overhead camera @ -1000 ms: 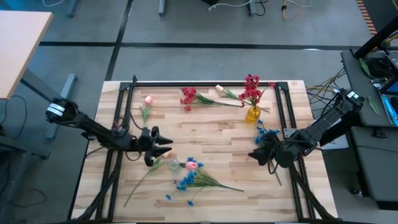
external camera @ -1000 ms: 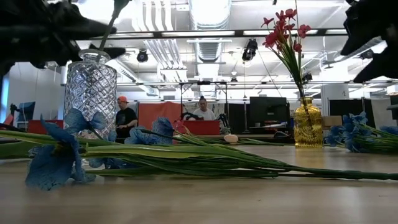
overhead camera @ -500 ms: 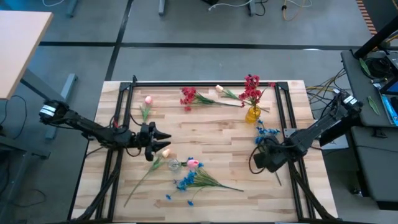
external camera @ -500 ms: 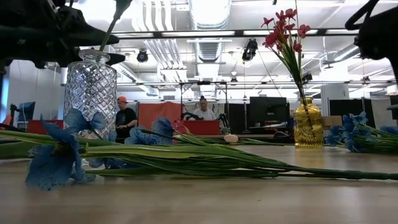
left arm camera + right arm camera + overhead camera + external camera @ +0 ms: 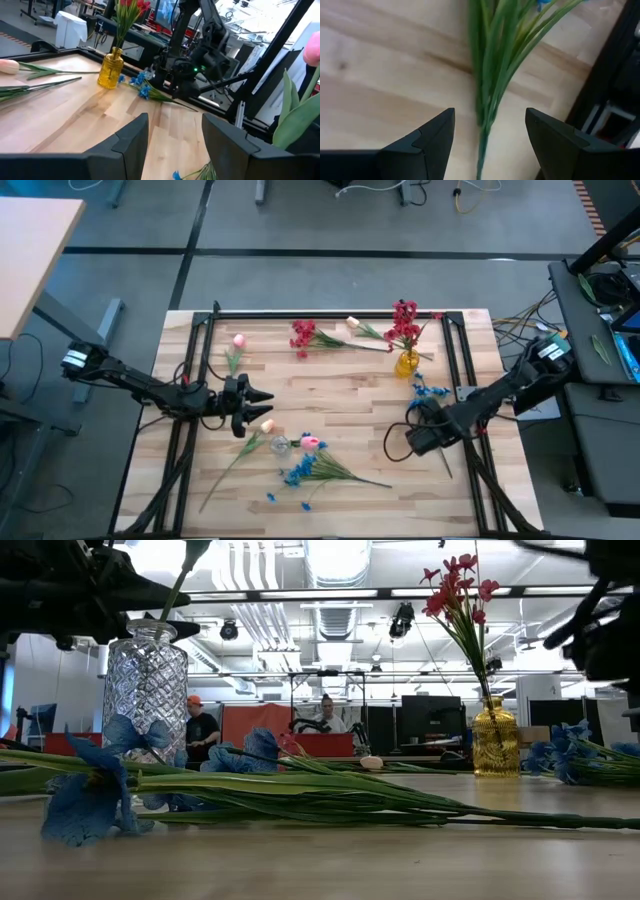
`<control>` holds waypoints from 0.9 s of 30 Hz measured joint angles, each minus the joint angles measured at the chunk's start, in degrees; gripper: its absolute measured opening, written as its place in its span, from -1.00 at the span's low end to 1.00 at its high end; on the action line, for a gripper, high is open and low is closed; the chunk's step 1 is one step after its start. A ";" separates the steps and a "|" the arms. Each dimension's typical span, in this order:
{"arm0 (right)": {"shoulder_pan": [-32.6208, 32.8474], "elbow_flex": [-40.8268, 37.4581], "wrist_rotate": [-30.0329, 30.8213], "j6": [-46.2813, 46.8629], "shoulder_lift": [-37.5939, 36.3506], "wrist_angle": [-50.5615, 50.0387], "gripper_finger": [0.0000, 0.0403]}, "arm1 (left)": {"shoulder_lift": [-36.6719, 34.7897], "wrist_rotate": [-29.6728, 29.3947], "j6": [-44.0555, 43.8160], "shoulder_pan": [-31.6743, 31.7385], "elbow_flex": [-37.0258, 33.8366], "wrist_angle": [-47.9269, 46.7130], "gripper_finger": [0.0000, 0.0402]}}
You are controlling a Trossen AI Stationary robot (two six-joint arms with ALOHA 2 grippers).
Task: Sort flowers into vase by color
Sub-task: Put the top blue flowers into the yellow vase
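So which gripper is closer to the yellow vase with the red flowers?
The right gripper, out past the vase's near side. The yellow vase sits at the table's far edge; the left gripper is across the table.

left arm (image 5: 150, 390): slim black links, white tag at the outer joint | right arm (image 5: 500, 395): black, white tag at the outer joint, black cable looping beside the wrist | right gripper (image 5: 490, 137): two matte-black wedge fingers
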 joint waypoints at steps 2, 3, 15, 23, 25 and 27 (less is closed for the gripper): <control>-1.16 -1.59 0.00 -0.64 -0.88 1.00 0.17 | 0.00 0.02 0.01 0.00 0.00 -0.33 -0.15; -1.55 -2.42 0.00 -0.98 -1.16 1.46 0.16 | 0.01 0.02 0.01 0.00 0.00 -0.47 -0.15; -2.25 -10.42 -1.09 -1.07 -1.95 14.50 -0.07 | 0.13 0.03 0.02 0.00 0.00 -0.88 -0.15; -2.25 -9.65 -1.47 -0.47 -2.41 14.93 -0.58 | 0.13 0.01 0.02 0.00 0.00 -0.86 -0.15; -2.23 -8.80 -1.68 -0.73 -3.21 14.73 -0.72 | 0.13 0.01 0.02 0.00 0.00 -0.84 -0.15; -2.20 -7.79 -1.68 -1.57 -4.29 14.91 -0.84 | 0.13 0.01 0.02 0.00 0.00 -0.86 -0.15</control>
